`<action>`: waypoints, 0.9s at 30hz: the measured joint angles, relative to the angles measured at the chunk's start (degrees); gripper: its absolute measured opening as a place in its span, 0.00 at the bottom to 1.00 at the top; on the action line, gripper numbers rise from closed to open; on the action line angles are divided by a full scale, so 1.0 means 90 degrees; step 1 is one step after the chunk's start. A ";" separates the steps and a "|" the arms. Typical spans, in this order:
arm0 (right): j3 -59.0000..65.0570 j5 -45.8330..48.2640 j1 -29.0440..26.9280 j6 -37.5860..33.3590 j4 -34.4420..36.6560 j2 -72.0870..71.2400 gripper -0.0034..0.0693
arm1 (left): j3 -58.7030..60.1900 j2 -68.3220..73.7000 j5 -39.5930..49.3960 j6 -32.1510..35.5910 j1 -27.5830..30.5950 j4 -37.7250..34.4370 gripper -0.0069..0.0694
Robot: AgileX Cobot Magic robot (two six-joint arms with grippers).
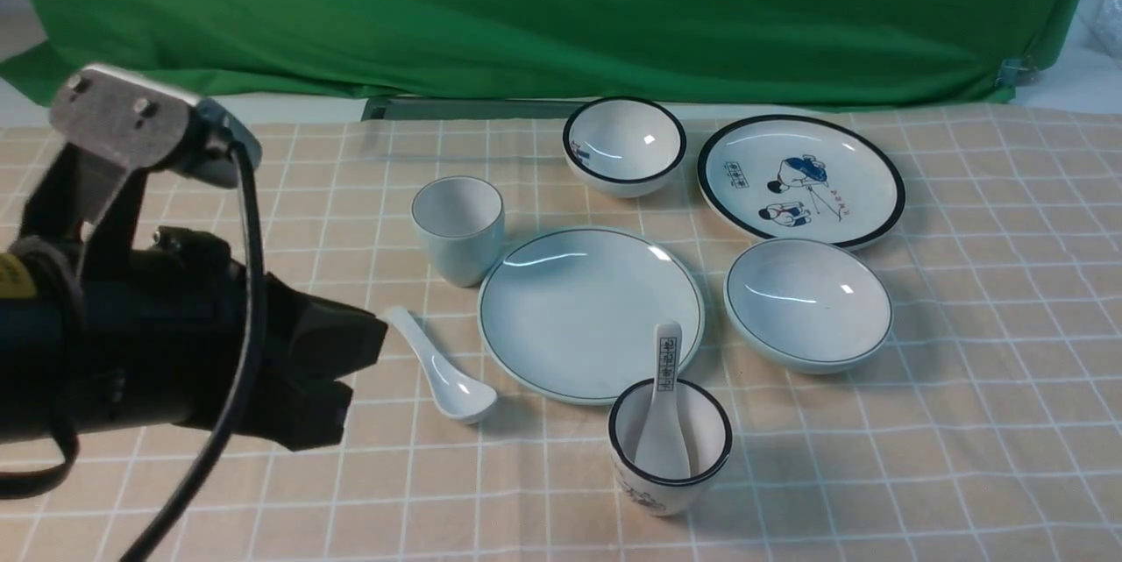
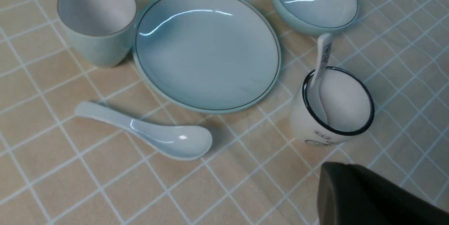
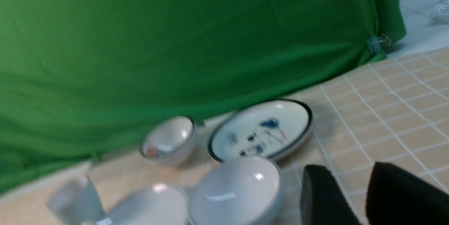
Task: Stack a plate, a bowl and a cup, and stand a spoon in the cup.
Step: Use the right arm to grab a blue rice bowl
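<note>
Gridded cloth [image 1: 990, 457] | plates [image 1: 587, 316] [image 1: 802, 181], bowls [image 1: 806, 303] [image 1: 624, 141], cups [image 1: 460, 233] [image 1: 671, 448], spoons [image 1: 451, 382] [image 1: 664, 430]: two each | left gripper [image 1: 346, 375] pressed together | right gripper [image 3: 346, 169] spread

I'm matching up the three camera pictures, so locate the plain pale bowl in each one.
Front view: right of centre, the bowl beside the plain plate.
Left wrist view: at the upper edge, cut off by it.
Right wrist view: low, near the middle, blurred.
Shared landmark: the plain plate, partly shown in the right wrist view.

Pale blue-white round plate [image 1: 592, 314], edged with a thin dark line; glossy white ceramic spoon [image 1: 441, 367], unmarked. Beige tablecloth [image 1: 990, 422], patterned with white grid lines. Green cloth [image 1: 561, 10], undecorated.
</note>
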 joint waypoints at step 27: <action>-0.7780 0.5917 0.1748 -0.5510 -0.0096 1.0020 0.54 | -0.0034 -0.1033 0.0517 0.0329 -0.0064 0.0352 0.09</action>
